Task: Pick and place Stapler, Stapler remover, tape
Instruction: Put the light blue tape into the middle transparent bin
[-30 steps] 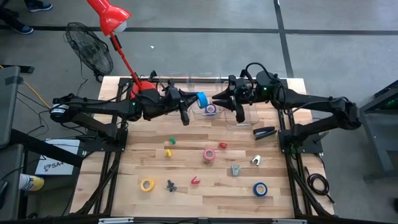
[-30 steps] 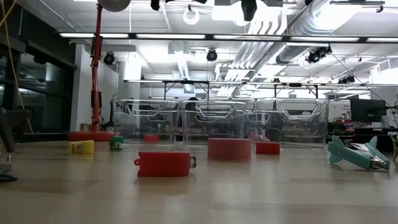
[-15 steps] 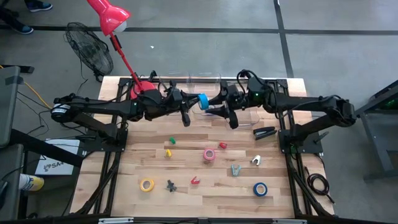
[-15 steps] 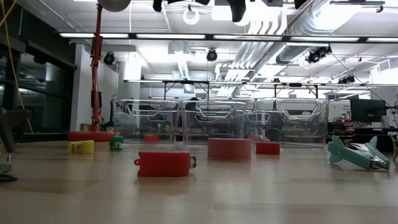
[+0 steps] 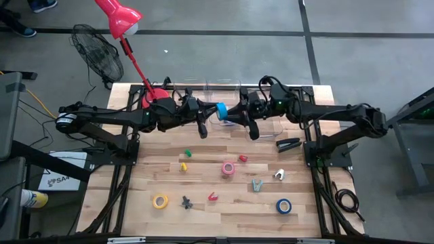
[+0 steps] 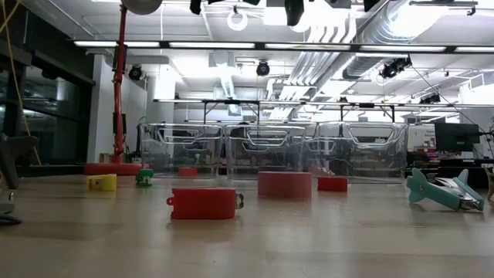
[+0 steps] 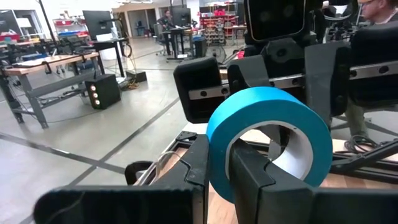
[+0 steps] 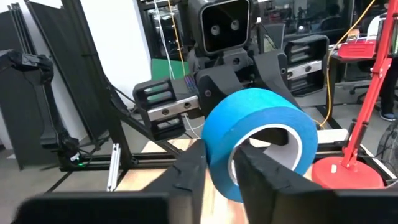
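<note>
Right hand [image 5: 234,115] has moved in from over the clear bins and now pinches the blue tape [image 5: 221,110] on its wall, one finger through the hole; left hand [image 5: 210,112] clamps the same roll from the opposite side. Roll hangs in air between both, above the desk's [image 5: 217,207] far edge by the clear bins [image 5: 224,87]

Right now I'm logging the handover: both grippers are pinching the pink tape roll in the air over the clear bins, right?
Not pink. The roll held between the left gripper and right gripper is the blue tape roll, as both wrist views show; the pink tape roll lies on the table.
</note>
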Robot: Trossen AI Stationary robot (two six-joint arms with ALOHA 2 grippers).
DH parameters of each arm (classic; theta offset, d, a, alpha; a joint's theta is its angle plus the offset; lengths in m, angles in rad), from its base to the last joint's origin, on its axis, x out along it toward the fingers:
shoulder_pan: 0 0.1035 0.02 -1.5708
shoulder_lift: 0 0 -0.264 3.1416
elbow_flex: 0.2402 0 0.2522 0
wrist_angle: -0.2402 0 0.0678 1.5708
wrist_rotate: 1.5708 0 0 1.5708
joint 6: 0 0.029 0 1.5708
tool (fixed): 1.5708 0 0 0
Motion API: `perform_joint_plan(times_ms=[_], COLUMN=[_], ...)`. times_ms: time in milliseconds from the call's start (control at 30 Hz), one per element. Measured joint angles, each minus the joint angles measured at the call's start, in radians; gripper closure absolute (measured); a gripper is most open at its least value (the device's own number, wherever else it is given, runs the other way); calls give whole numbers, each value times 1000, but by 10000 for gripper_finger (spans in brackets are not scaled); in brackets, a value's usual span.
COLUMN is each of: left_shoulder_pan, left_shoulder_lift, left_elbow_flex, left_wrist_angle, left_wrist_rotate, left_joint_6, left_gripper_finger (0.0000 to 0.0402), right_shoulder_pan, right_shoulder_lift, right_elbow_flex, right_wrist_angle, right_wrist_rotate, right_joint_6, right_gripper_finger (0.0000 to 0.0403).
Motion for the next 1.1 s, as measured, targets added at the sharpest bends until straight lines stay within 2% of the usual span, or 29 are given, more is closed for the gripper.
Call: perform_joint_plan(times_ms=[133,267,800,967,1100], left_shoulder_pan=[0,0,0,0,-1], left_shoulder_lift=[0,0,0,-1,-1], left_elbow_flex=[-1,-1,-1,-1,-1], left_wrist_angle=[-1,-1,-42,-118,-206], left_wrist_rotate=[2,1,-58,-61,-94], left_joint_6=[-4,-7,-11,-34,-38], left_gripper_finger=[371,359,243,220,216], right_shoulder_pan=[0,-9,-39,-66,-99], right_shoulder_lift=[2,2,2,2,2], right_elbow_flex=[0,0,0,0,0], right_wrist_angle=[1,1,-56,-93,-155], right_wrist_rotate=[-5,-13,-6,-7,-10], right_joint_6=[1,8,27,25,18], right_gripper_finger=[377,377,377,377,377])
